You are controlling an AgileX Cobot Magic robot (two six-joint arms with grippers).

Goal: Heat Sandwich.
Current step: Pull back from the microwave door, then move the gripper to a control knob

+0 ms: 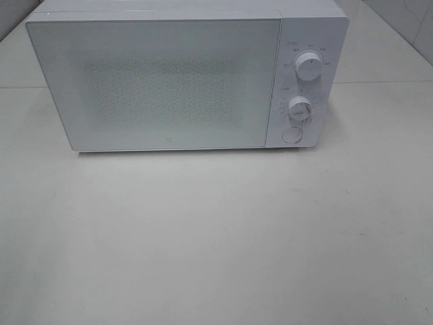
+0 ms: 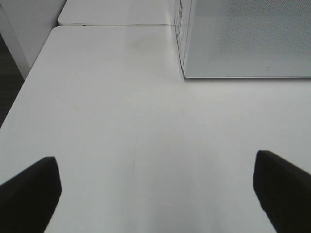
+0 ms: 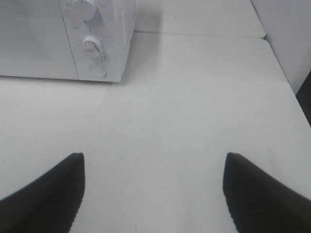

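Microwave (image 1: 169,81): white, at the far side of the worktop (image 1: 216,237), front facing the high camera.
Door (image 1: 155,84): shut; a pale panel with a dotted mesh patch, covering most of the front left of the controls.
Controls: a strip on the right of the front, with the upper dial (image 1: 309,68) at the top, the lower dial (image 1: 299,109) under it and a round button (image 1: 291,135) lowest.
Worktop seam: a thin line runs across behind the microwave's front edge, where two white tops meet.
Left hand (image 2: 156,162): jaws spread wide with nothing between them; its dark fingers (image 2: 29,194) hang over bare worktop, and the microwave's left front corner is ahead of it.
Right hand (image 3: 154,158): jaws wide apart and holding nothing; its dark fingers (image 3: 43,199) are over bare worktop, and the microwave's control end is ahead of it.
Hands in the high view: neither shows.
Sandwich: shows in no view, so I cannot tell where it lies.
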